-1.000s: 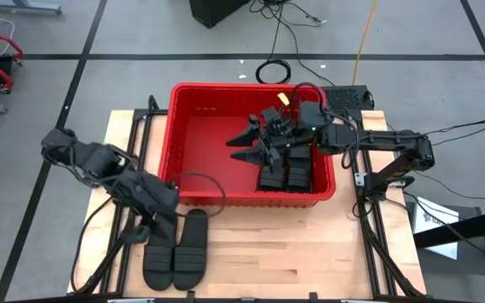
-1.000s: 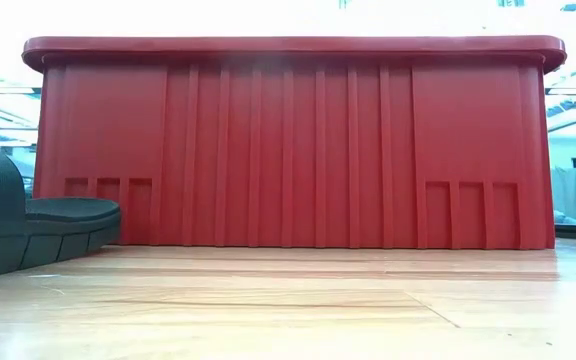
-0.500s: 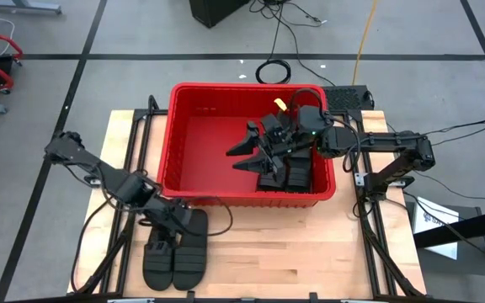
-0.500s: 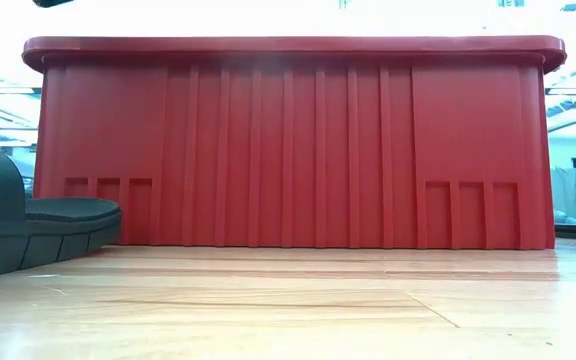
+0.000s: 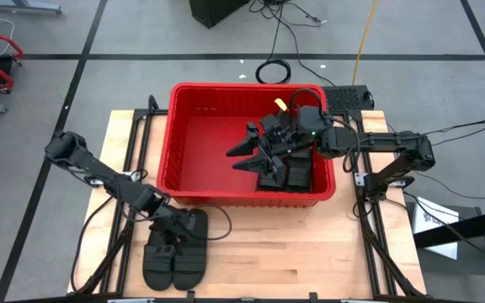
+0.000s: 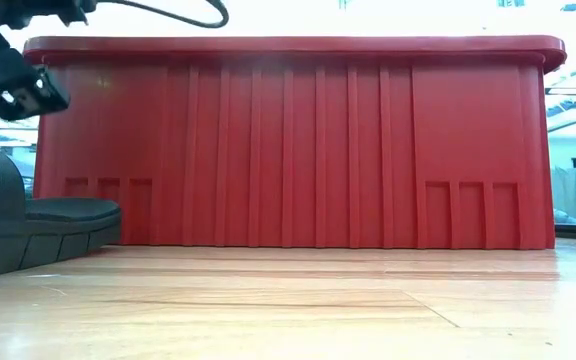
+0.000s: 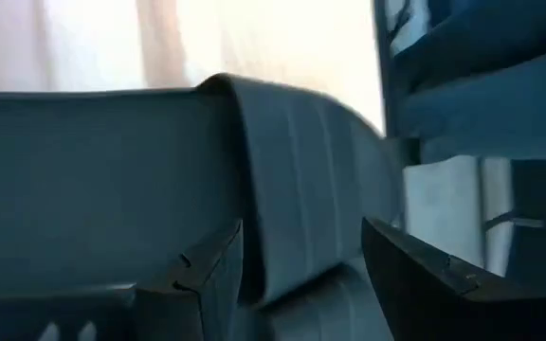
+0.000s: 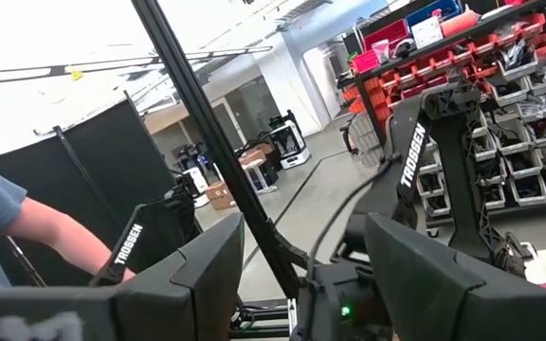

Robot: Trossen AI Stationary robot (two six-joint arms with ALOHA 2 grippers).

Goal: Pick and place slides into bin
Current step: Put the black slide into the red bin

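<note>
left gripper (image 5: pixel 171 238) fingers spread astride ribbed strap of black foam slides (image 5: pixel 178 252) on wooden tabletop (image 5: pixel 293 252) | right gripper (image 5: pixel 244 156) fingers spread (nothing held) over red plastic bin (image 5: pixel 194 135)

High view: overhead, angled down on the tabletop (image 5: pixel 310 244).
Low view: tabletop height, level, close to the bin (image 6: pixel 288 140).
Left wrist: pressed near a slide strap (image 7: pixel 292 180).
Right wrist: faces the room.
Shared: bin, high and low.
</note>
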